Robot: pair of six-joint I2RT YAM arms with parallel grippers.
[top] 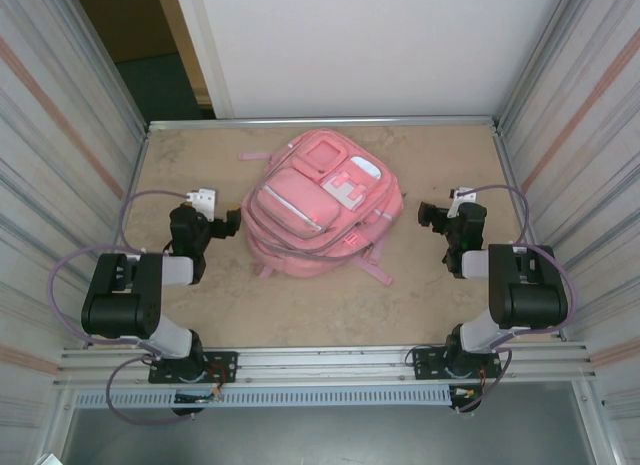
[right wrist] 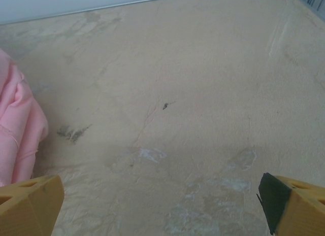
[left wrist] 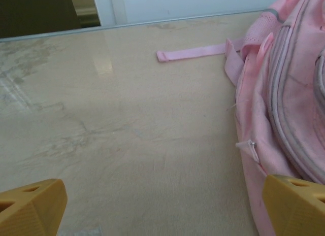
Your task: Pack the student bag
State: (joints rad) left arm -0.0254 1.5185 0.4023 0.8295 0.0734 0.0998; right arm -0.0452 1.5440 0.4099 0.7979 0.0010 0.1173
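A: Where is the student bag (top: 322, 207)?

B: Flat on the worktop (top: 300, 305), front pockets (top: 300, 213) up, midway between the side edges and nearer the far edge than the near one. One pink strap (left wrist: 193, 52) trails from its top toward the far left corner.

A: And the left gripper (top: 228, 222)?

B: Just beside the bag's left flank, not touching it — jaws spread wide, nothing between them. In its wrist view the yellow fingertips (left wrist: 30, 205) sit at the two lower corners.

A: The right gripper (top: 430, 215)?

B: Near the bag's right side, a little apart from it — also spread wide and empty, over bare worktop.
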